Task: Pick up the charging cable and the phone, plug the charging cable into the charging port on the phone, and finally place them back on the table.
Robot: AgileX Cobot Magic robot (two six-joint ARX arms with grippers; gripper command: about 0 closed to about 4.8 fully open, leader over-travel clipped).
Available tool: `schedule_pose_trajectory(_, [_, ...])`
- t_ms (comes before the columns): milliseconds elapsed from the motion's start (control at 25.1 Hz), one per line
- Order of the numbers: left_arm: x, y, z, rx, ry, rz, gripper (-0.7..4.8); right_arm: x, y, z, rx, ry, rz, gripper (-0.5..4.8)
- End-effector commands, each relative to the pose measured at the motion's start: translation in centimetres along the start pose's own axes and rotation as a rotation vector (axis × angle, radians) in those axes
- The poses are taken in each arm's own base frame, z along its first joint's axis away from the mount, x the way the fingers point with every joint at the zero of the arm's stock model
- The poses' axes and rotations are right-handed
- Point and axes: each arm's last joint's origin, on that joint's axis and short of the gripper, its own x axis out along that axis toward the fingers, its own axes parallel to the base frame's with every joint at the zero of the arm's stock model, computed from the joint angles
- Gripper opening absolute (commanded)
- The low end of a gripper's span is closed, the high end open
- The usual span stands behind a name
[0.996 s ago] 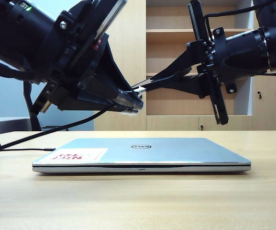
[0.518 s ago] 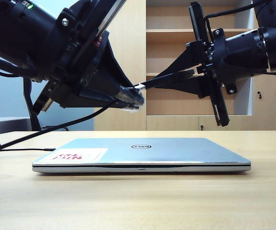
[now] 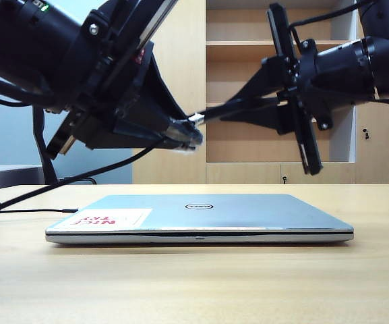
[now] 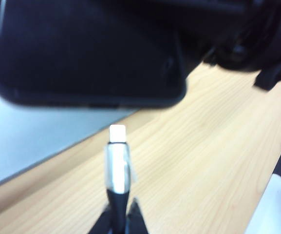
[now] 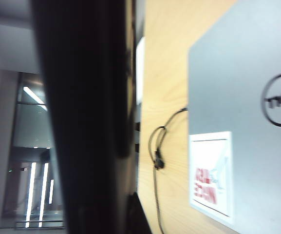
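Spanning the tabletop, a closed silver laptop lies beneath both arms. Above it, the right tool clamps the phone edge-on, and the left tool pinches the charging cable, its silvery tip just short of the phone's short edge.

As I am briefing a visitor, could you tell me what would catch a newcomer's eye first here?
Two black arms meet in mid-air above a closed silver laptop on the table. The left gripper holds the charging cable, its silvery tip just short of the phone held by the right gripper.
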Motion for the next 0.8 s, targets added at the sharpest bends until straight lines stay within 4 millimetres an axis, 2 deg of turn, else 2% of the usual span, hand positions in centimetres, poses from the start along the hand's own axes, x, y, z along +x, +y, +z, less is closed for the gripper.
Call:
schedule_pose_trajectory(40, [-0.04,-0.12,0.19,0.002,-0.006,-0.004,-0.06,-0.04,0.95,0.25,-0.025,-0.019,0.07,-0.06])
schedule_pose_trajectory(797, [-0.06,-0.31,0.55,0.003,-0.042,-0.023,-0.06,-0.06,0.88,0.06,-0.058,0.035,0.078,-0.06])
